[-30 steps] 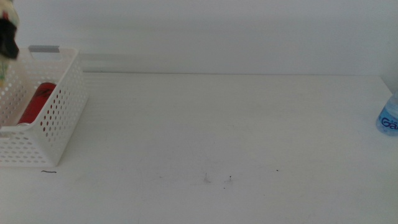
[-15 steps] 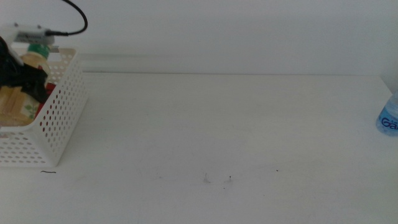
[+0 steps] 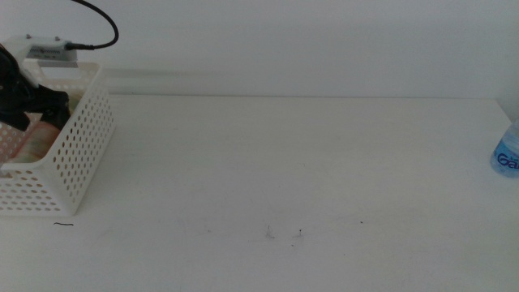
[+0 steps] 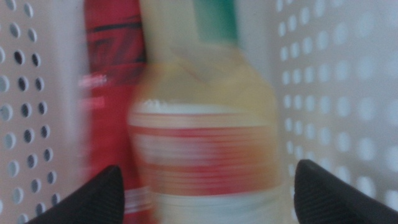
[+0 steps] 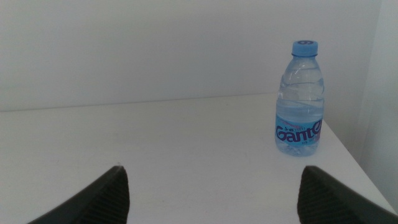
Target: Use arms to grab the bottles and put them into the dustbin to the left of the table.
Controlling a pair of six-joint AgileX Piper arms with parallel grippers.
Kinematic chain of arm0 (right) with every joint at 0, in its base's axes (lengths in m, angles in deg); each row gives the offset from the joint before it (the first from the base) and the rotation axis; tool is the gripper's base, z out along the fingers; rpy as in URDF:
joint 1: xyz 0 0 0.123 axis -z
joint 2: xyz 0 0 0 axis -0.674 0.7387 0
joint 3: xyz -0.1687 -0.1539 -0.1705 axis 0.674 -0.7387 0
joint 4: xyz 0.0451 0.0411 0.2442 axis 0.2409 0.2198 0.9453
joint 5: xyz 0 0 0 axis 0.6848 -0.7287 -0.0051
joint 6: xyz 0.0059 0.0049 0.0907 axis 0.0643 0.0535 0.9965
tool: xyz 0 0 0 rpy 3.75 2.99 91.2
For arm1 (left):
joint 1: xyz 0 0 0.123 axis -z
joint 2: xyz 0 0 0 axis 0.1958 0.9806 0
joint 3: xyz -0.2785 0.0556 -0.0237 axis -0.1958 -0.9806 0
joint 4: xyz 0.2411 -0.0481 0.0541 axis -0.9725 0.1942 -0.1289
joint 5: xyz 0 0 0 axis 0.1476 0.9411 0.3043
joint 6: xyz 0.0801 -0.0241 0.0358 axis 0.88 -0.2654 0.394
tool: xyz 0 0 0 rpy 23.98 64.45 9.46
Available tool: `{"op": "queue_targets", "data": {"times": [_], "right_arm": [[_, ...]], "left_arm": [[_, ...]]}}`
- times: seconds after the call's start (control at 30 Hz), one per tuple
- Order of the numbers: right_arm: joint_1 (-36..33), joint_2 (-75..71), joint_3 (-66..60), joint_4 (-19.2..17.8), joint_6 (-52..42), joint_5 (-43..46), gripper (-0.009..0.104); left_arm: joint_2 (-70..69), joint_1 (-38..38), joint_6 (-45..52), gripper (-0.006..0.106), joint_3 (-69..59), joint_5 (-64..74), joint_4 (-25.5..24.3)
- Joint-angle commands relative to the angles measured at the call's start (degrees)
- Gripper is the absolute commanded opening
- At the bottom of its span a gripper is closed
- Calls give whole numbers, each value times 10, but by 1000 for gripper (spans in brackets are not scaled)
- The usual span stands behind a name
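Note:
The white perforated dustbin [image 3: 81, 154] stands at the table's [image 3: 284, 162] left end. My left gripper [image 3: 36, 105] reaches down into it. In the left wrist view the left gripper [image 4: 208, 180] is open, its jaws standing clear on either side of the blurred yellowish tea bottle [image 4: 205, 143]. That bottle lies against the red soda can [image 4: 109, 87] between the dustbin's walls [image 4: 336, 74]. The clear water bottle [image 3: 507, 154] with a blue cap stands upright at the table's right edge. In the right wrist view my right gripper [image 5: 211, 193] is open and well short of the water bottle [image 5: 298, 99].
A black cable [image 3: 101, 24] loops above the left arm's white wrist part [image 3: 49, 47]. A few dark specks [image 3: 284, 234] mark the tabletop near the front. The right arm is out of the middle view.
The left gripper came in over the dustbin with the tea bottle and sank lower into it. The red can is now hidden in the middle view. The water bottle has not moved.

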Motion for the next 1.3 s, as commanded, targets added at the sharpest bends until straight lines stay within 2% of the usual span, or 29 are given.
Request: {"op": "queue_targets", "data": {"times": [0.0, 0.23, 0.33, 0.5, 0.7, 0.83, 0.9, 1.03, 1.07, 1.17, 1.27], "right_arm": [[-1, -2, -2, -7, -4, 7, 92], [-1, -2, -2, -7, -4, 7, 92], [-1, -2, -2, -7, -4, 7, 92], [-1, -2, -2, -7, -4, 7, 92], [-1, -2, -2, -7, -4, 7, 92], [-1, -2, -2, -7, -4, 7, 92], [-1, -2, -2, -7, -4, 7, 92], [-1, -2, -2, -7, -4, 7, 92], [-1, -2, -2, -7, -4, 7, 92], [-1, -2, -2, -7, -4, 7, 92], [-1, -2, -2, -7, -4, 7, 92]], "left_arm": [[-15, -1, 6, 94, 7, 8, 21], [-99, 14, -8, 94, -1, 13, 43], [-170, 37, 5, 94, -37, -19, 84], [-309, 89, 26, 94, -135, -123, 130], [-409, 160, 56, 94, -179, -94, 183], [-453, 237, 89, 94, -181, -89, 221], [-472, 269, 71, 94, -181, -94, 204], [-537, 356, -64, 94, -187, -92, 67], [-561, 384, -84, 94, -196, -100, 48], [-638, 453, -104, 94, -235, -126, 28], [-686, 480, -122, 94, -245, -122, 21]]}}
